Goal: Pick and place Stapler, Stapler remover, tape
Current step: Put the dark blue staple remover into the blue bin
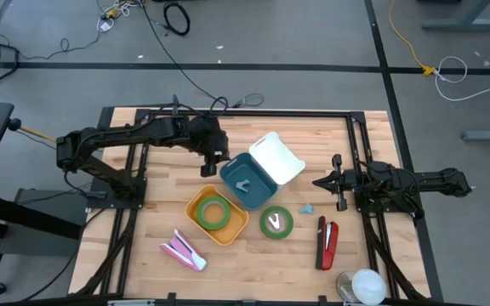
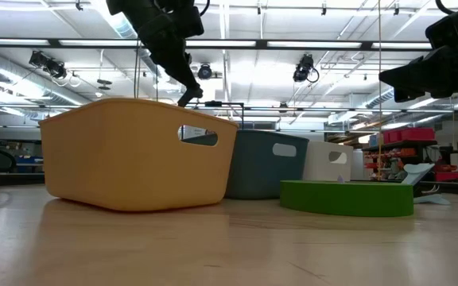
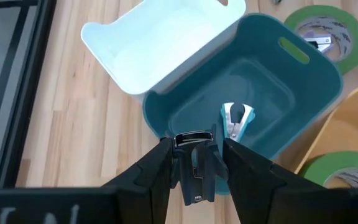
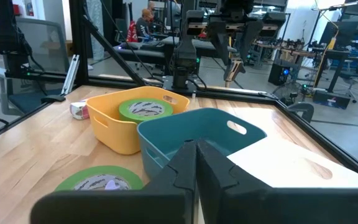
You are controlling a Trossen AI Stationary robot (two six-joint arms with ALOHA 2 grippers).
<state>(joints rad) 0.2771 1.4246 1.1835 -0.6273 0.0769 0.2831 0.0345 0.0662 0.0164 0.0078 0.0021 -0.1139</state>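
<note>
My left gripper [image 3: 194, 146] hangs over the left far corner of the teal bin [image 1: 249, 180], shut on a small black staple remover [image 3: 194, 177] with chrome jaws. A blue-and-white staple remover [image 3: 237, 119] lies on the teal bin's floor. One green tape roll [image 1: 214, 212] lies in the yellow bin [image 1: 196, 202], another [image 1: 276, 222] flat on the table. A pink stapler [image 1: 183, 251] and a red-and-black stapler [image 1: 326, 242] lie near the front edge. My right gripper [image 1: 321, 181] waits shut at the table's right. My left gripper pinches the black staple remover by its two opposite sides [image 3: 180, 168] between its two fingers [image 3: 157, 171]. The fingers slant downward from the table's left. The remover is lifted clear, its chrome end [image 3: 194, 138] pointing away from the wrist, above the teal bin's rim.
A white bin [image 1: 276, 157] leans against the teal bin's far right side. A small blue piece [image 1: 306, 207] lies right of the loose tape roll. A white round thing [image 1: 366, 285] sits at the front right corner. Black frame rails [image 1: 228, 113] run along the table's edges.
</note>
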